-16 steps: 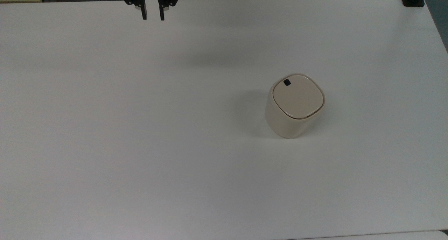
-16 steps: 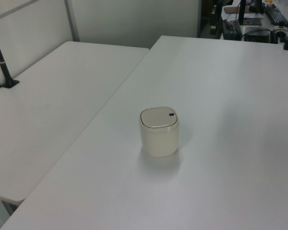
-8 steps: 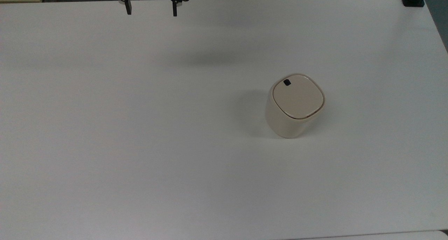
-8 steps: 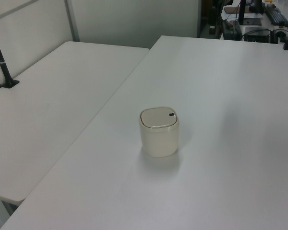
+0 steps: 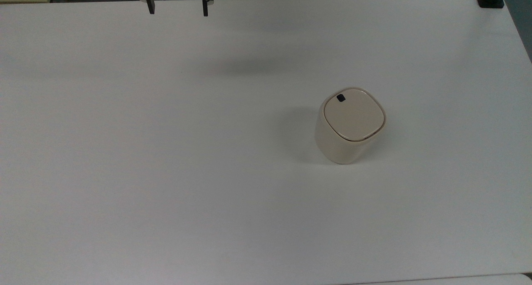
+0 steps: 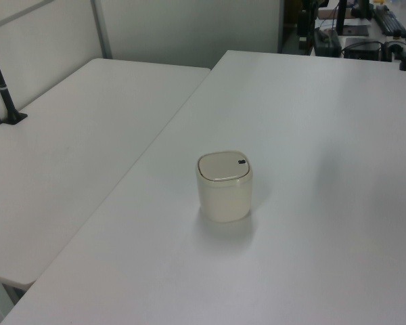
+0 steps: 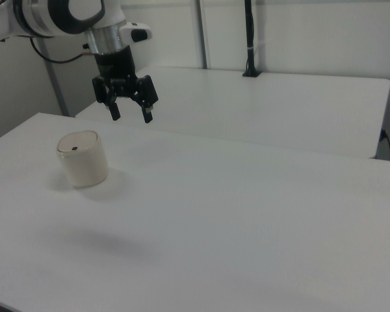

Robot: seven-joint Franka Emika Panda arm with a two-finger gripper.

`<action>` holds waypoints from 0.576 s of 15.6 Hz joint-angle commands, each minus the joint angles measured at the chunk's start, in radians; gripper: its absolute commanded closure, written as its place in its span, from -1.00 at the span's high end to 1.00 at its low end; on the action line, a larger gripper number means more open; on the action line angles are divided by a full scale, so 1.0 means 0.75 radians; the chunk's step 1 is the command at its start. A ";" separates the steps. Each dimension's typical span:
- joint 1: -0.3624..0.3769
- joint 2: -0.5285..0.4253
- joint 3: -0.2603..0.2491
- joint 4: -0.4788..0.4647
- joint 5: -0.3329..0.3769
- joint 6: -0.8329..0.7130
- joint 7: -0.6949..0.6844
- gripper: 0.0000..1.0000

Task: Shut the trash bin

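Since a second ago the gripper [image 5: 177, 8] has spread its fingers wide, empty, at the top view's upper left, while the trash bin [image 5: 350, 126] sits lid-down, so the closing looks done and only retreat remains.

Two white tables [image 6: 88, 135] butted edge to edge, even flat light. Pale partition wall [image 7: 299, 32] behind; black clamped pole [image 7: 249, 39] at the far table's edge. Cluttered desks [image 6: 358, 27] beyond.

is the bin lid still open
No, the trash bin has its lid lying flat and flush on the rim in the top view.
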 commanded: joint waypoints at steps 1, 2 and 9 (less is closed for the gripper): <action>-0.008 -0.053 0.003 -0.031 0.027 -0.050 0.084 1.00; -0.008 -0.053 0.003 -0.031 0.029 -0.048 0.109 1.00; -0.006 -0.043 0.003 -0.023 0.027 -0.024 0.107 1.00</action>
